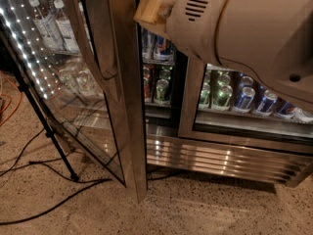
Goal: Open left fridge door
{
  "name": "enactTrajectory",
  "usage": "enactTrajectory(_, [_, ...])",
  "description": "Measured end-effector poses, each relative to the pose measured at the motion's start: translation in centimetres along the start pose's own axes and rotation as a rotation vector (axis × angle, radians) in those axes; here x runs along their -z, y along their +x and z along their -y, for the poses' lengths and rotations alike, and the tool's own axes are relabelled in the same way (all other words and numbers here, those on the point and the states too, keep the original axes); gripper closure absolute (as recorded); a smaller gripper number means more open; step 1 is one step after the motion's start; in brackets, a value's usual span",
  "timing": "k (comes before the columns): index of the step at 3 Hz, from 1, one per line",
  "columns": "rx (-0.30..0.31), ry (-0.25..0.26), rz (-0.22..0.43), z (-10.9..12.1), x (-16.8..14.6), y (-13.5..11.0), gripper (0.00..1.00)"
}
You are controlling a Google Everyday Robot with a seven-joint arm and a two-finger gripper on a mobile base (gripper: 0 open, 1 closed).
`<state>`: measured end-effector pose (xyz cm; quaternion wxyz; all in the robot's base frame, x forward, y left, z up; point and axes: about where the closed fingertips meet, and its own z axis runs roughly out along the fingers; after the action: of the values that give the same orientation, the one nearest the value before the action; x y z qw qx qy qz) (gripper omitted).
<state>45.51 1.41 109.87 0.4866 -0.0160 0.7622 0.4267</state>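
Note:
The left fridge door (73, 97) stands swung out from the cabinet, and I see its brushed steel frame (124, 111) almost edge-on. Its long vertical handle (90, 43) runs down the steel frame. A dotted white LED strip (24, 43) shows along the left side of the glass, with water bottles seen through the pane. My gripper (154, 6), a yellowish tip on the big cream arm (244, 28), sits at the top against the door's free edge. Behind the gap, cans (159, 84) line the open shelves.
The right steel-framed glass door (234, 97) is closed over green and blue cans. A steel grille (220, 155) runs along the fridge base. A black stand leg (49, 131) and black cables (49, 204) lie on the speckled floor at left, with an orange cable (10, 106) beside them.

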Motion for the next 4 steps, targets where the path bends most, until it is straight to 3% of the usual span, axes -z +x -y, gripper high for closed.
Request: enactTrajectory(4, [-0.074, -0.105, -0.04, -3.7, -0.6, 1.3, 1.0])
